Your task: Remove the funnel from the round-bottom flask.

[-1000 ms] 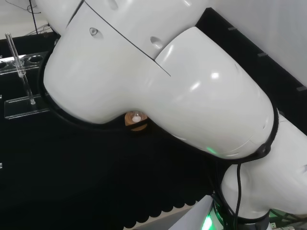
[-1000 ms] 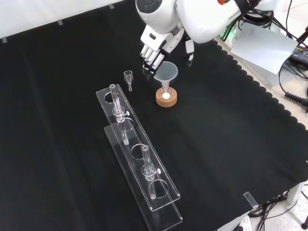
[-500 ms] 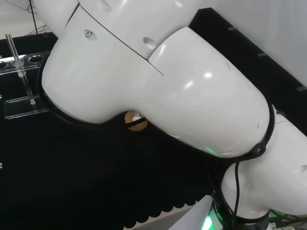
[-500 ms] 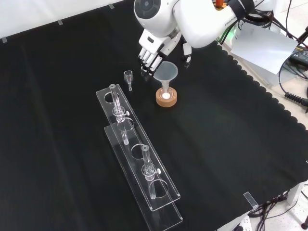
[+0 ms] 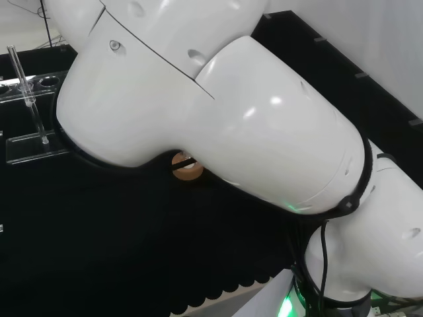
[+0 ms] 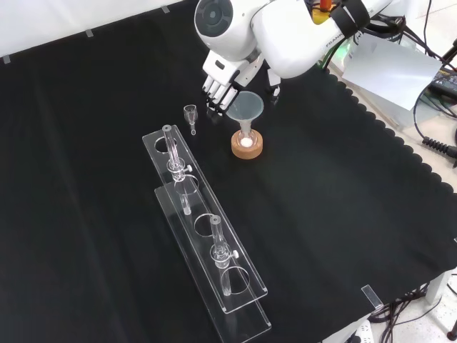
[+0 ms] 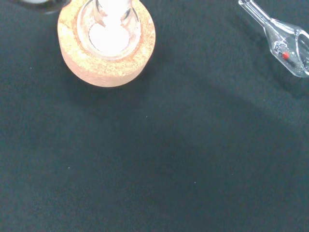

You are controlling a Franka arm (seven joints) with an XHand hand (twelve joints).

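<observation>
Clear racks (image 6: 207,236) sit nearest in front view. Past them, cork stand (image 6: 247,146) w/ round-bottom flask (image 7: 110,29), funnel (image 6: 245,107) seated in its neck. Small glass piece (image 6: 191,114) lies left. Farthest, robot hand (image 6: 220,77) hovers beside funnel rim, fingers relaxed, holding nothing. Approach step; next, prob. close round funnel and lift straight up.

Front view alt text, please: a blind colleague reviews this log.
The hand, fingers relaxed, hangs beside a clear funnel seated in a flask on a cork ring on black cloth. A small glass piece lies at its left; clear tube racks stand nearer the camera.
</observation>
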